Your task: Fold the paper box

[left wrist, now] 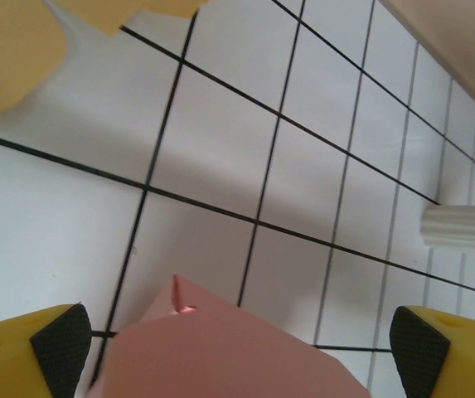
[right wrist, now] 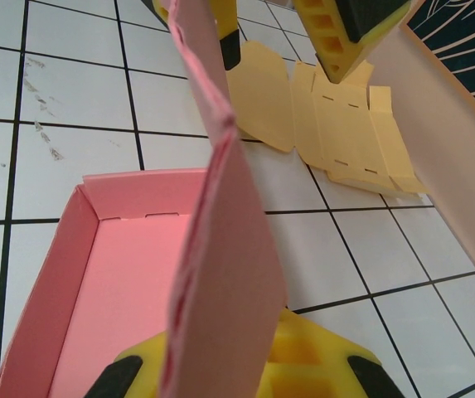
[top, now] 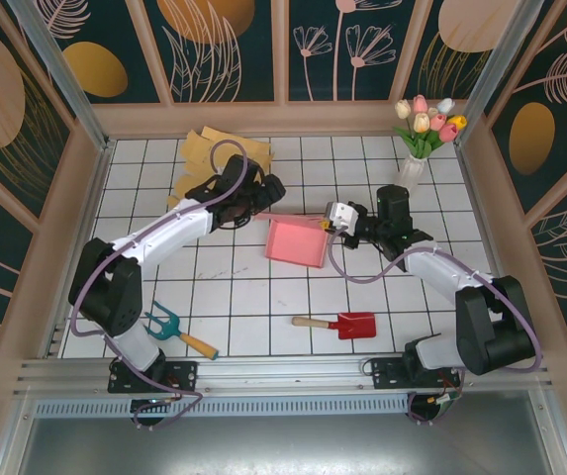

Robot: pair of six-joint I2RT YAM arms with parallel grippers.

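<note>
Top external view: the pink box sat at the middle of the tiled table, between the two arms. The right gripper was clenched on the box's tall flap, which in the right wrist view rose upright from between its pads, beside the open tray. The left gripper hung released at a corner of the box. In the left wrist view its pads stood wide apart with the pink corner between them, touching neither. Yellow blanks lay flat near the back wall and a vase of tulips stood at the right. A red shovel and a teal rake lay toward the near edge, well apart from the work.

The step in hand appeared to be turning the raised flap over into the tray to form a wall. To do it well, the right gripper would likely need to hold the flap firm near its crease. The left would then come down squarely on the free end, with a pad on either side of the sheet and not on the corner. A slow push along the scored line should keep the thin paper from buckling. The tray would also want pinning so it does not slide on the smooth tiles.
</note>
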